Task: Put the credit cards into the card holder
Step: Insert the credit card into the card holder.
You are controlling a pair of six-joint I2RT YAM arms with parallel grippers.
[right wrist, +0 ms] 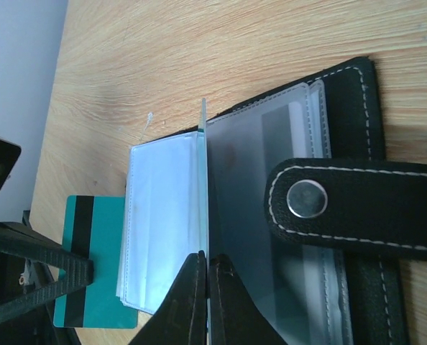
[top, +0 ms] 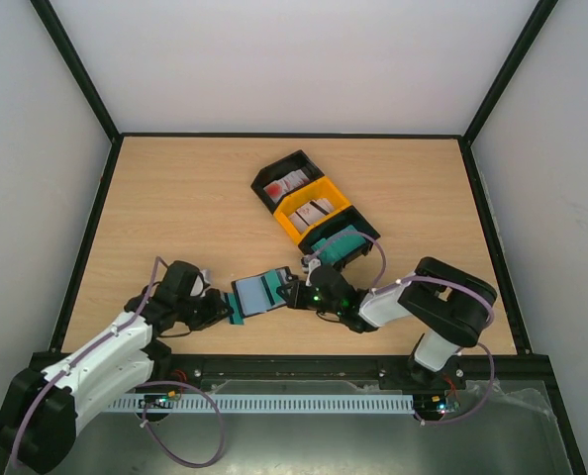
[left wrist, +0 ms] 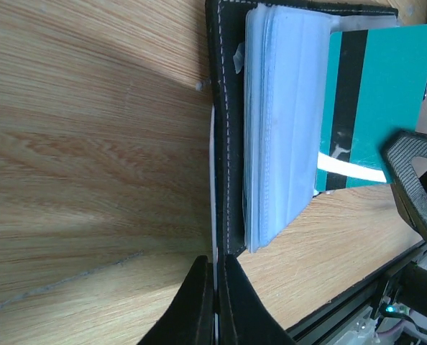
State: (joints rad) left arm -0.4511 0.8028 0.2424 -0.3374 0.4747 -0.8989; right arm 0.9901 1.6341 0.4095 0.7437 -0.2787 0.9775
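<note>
The black card holder [top: 264,292] lies open on the table between my two grippers. My left gripper [top: 225,307] is shut on a teal credit card, held edge-on beside the stitched edge of the holder's cover [left wrist: 228,144]. My right gripper [top: 296,294] is shut on one clear plastic sleeve [right wrist: 271,237], which stands edge-on between the fingers [right wrist: 208,280]. The teal credit card [left wrist: 386,93] in my left gripper has a black stripe and is outside the holder, beside the stack of sleeves [right wrist: 163,223]. The snap strap [right wrist: 343,208] lies across the sleeves.
Behind the holder stands a diagonal row of three trays: a black one [top: 274,168] with white-and-red cards, a yellow one [top: 292,226] with pale cards, and a black one [top: 365,233] with teal cards. The table's front rail [top: 294,368] is close behind both arms.
</note>
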